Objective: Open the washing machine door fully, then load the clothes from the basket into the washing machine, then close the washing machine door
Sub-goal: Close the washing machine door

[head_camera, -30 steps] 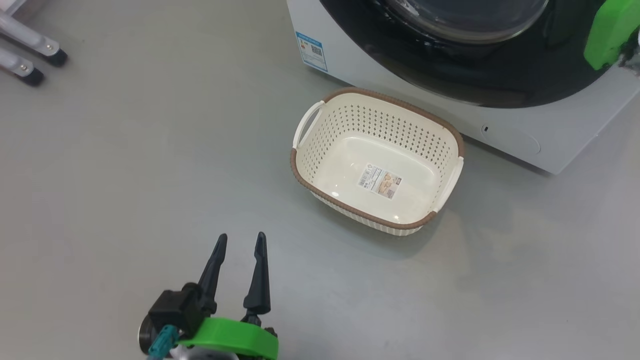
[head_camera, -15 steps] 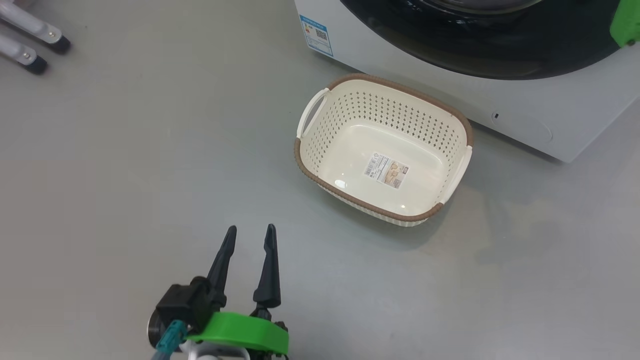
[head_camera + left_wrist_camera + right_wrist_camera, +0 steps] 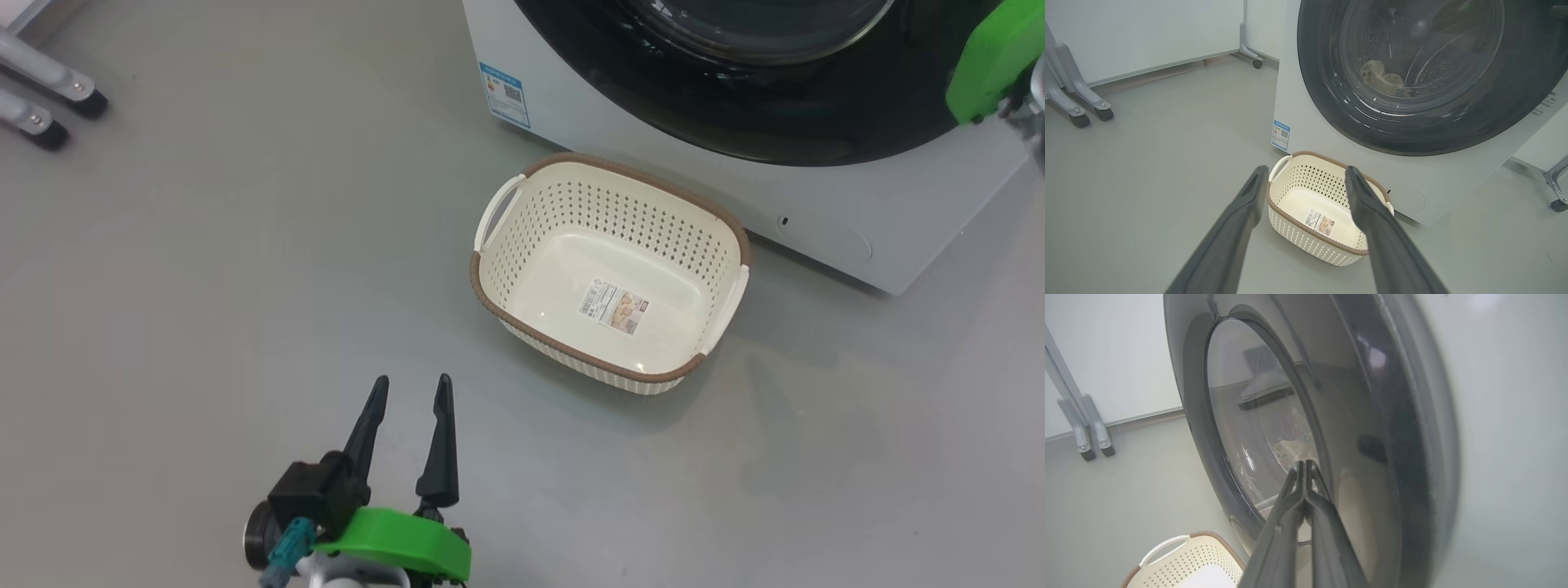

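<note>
Looking down from the head, you saw the basket (image 3: 629, 214) on the floor (image 3: 204, 286) just before the washing machine (image 3: 571, 122), its bare bottom carrying a label sticker (image 3: 614, 305). Your left gripper (image 3: 413, 379) hung spread and held nothing, apart from the basket. Your left wrist view added the clothes (image 3: 1382, 77), lying inside behind the door (image 3: 1331, 102) glass. Your right gripper (image 3: 1305, 462) had its fingers pressed together beside that door's black rim.

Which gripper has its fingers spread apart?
The left gripper, near the basket; the right gripper, by the washing machine door, has its fingers pressed together.
</note>
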